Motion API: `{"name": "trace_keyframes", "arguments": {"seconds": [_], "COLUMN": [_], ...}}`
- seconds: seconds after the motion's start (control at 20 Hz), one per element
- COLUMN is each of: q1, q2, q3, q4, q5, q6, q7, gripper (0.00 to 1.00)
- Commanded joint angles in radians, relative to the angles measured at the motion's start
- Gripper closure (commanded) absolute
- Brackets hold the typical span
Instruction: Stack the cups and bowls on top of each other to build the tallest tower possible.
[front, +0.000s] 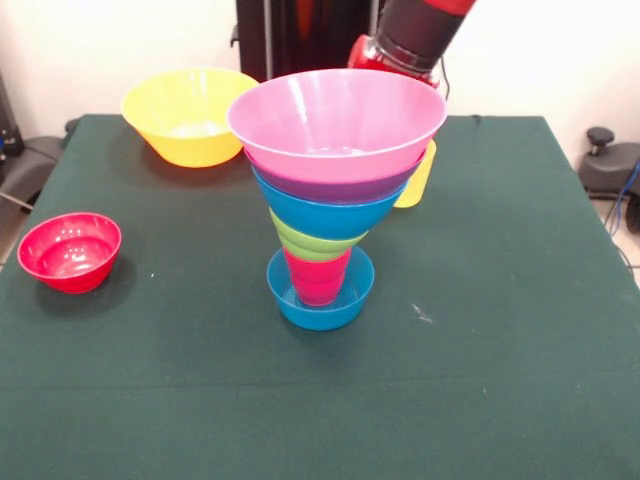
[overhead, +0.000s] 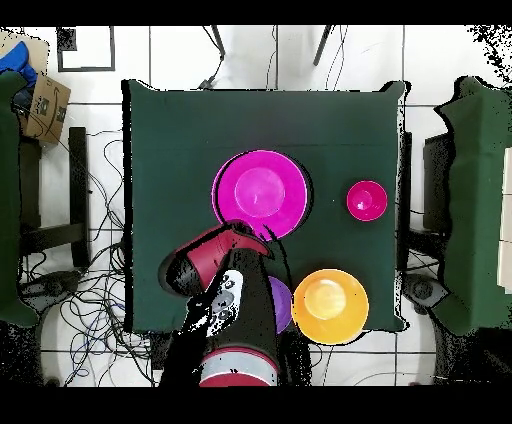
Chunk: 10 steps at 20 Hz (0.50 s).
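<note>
The tower stood on the green surface in front of the arm, on the side away from the robot's base: a small blue bowl at the bottom, a red cup in it, then a lime green bowl, a medium blue bowl, a purple bowl and the large pink bowl on top. The gripper was hidden behind the pink bowl, so I could not tell whether it held anything, though it had been told to close. The stack widened upward on a narrow base, so I judged it top-heavy; a slight brush from the arm drawing away could tip it. A yellow cup stood just beside the arm, partly hidden by the tower, and could be knocked. The large yellow bowl sat well off to one side, the small red bowl farther still, both unstacked.
</note>
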<state>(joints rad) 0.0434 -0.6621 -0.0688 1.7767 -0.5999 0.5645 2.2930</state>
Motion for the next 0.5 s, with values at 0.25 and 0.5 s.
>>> {"name": "trace_keyframes", "arguments": {"seconds": [0.25,0.5], "q1": [-0.032,-0.023], "q2": [-0.033,-0.032], "q3": [0.193,0.213], "q4": [0.033,0.039], "q5": [0.078,0.103], "q6": [0.126,0.134], "q7": [-0.127,-0.099], "gripper": [1.0,1.0]}}
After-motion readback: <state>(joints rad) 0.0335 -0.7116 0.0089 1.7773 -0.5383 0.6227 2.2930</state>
